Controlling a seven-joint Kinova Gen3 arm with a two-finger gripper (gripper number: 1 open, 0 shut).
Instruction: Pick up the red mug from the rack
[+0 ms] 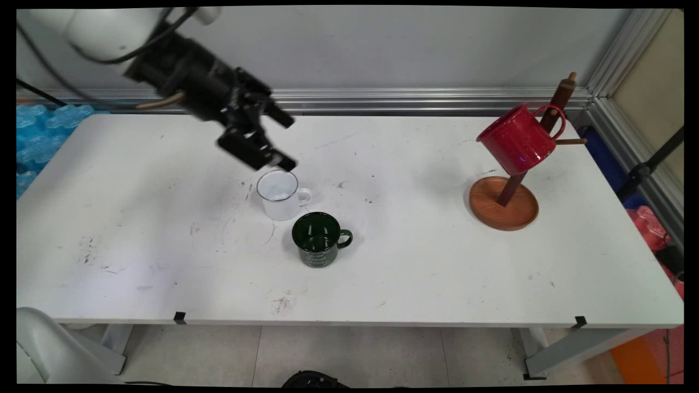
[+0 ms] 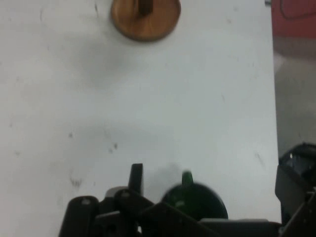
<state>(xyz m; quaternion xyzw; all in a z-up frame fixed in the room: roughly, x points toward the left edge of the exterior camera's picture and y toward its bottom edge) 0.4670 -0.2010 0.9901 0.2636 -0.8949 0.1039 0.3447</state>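
Packing of blue bubble plastic lay past the left end of the worktop. To its right the tool hung above the worktop, tilted down and to the right, with its two fingers spread wide and nothing between them. Its lower finger sat just above the far rim of a white mug, and the pictures did not show whether the two touched. That mug was the thing nearest the tool; it stood upright with its mouth open and its handle turned to the right.

Just beside it, nearer the front edge and a little to the right, stood a green mug, also upright, with its handle to the right. The two mugs were close, with a narrow gap at most between them. In the hand view the green mug showed low down between the fingers, and the linkage hid the white one.

Well apart, at the right end, a wooden stand carried a red mug hung by its handle on a peg, tilted mouth up and to the left.
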